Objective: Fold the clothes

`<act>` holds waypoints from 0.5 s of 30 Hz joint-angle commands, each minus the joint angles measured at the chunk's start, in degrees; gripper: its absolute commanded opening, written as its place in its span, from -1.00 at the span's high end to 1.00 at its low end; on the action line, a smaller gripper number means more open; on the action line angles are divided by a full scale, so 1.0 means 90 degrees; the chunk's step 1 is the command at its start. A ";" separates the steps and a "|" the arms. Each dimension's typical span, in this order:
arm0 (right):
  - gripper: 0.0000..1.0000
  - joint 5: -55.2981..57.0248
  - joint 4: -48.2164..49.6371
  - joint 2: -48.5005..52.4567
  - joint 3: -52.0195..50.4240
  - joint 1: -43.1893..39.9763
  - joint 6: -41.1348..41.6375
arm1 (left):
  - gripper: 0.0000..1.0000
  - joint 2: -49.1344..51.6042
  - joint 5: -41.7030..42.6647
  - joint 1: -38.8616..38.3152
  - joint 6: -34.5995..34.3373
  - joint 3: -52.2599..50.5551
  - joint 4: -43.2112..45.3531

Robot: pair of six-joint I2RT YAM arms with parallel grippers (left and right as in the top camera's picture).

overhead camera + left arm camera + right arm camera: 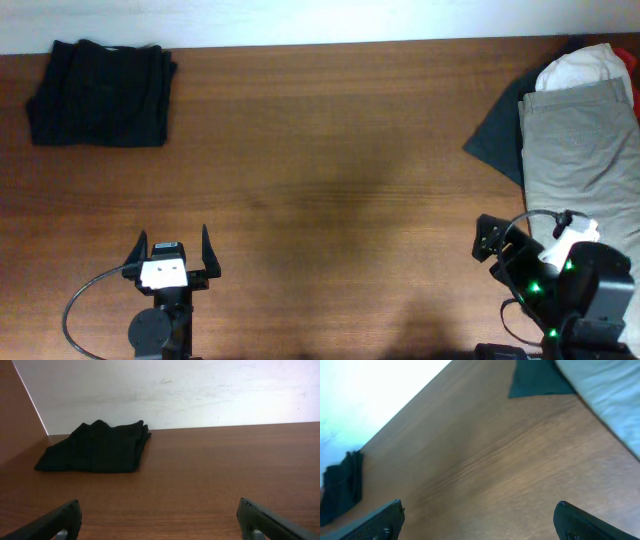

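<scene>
The black shorts (pixel 100 92) lie folded at the table's far left corner; they also show in the left wrist view (pixel 96 447) and small in the right wrist view (pixel 341 487). A pile at the far right holds beige shorts (pixel 585 140), a white garment (pixel 585 68), a dark grey garment (pixel 497 140) and a red garment (pixel 634 85). The beige shorts (pixel 605 395) and dark grey garment (pixel 537 380) show in the right wrist view. My left gripper (pixel 172 250) is open and empty near the front edge. My right gripper (pixel 525 232) is open and empty, beside the pile's left edge.
The brown wooden table (pixel 330 180) runs up to a white wall (pixel 175 390) at the back. A grey cable (pixel 85 310) loops beside the left arm's base.
</scene>
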 commanded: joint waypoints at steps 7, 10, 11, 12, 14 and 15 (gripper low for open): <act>-0.97 0.1756 0.2679 -0.2516 -0.3410 0.0789 0.0005 | -0.98 -0.0039 0.0073 -0.0022 0.0126 -0.0049 0.0002; -0.97 0.1807 0.3784 -0.3262 -0.4483 0.0957 -0.0015 | -0.98 -0.0039 0.0070 -0.0022 0.0126 -0.0049 0.0002; -0.97 0.1863 0.3968 -0.3385 -0.4685 0.1018 -0.0015 | -0.98 -0.0039 0.0070 -0.0022 0.0126 -0.0049 0.0002; -0.97 0.1948 0.4199 -0.3378 -0.4855 0.1090 -0.0015 | -0.99 -0.0039 0.0073 -0.0022 0.0124 -0.0049 0.0002; -0.97 0.2251 0.4503 -0.3378 -0.4920 0.1243 -0.0017 | -0.98 -0.0039 0.0070 -0.0022 0.0124 -0.0049 0.0002; -0.97 0.2327 0.4750 -0.3378 -0.4954 0.1265 -0.0017 | -0.99 -0.0039 0.0073 -0.0022 0.0124 -0.0049 0.0002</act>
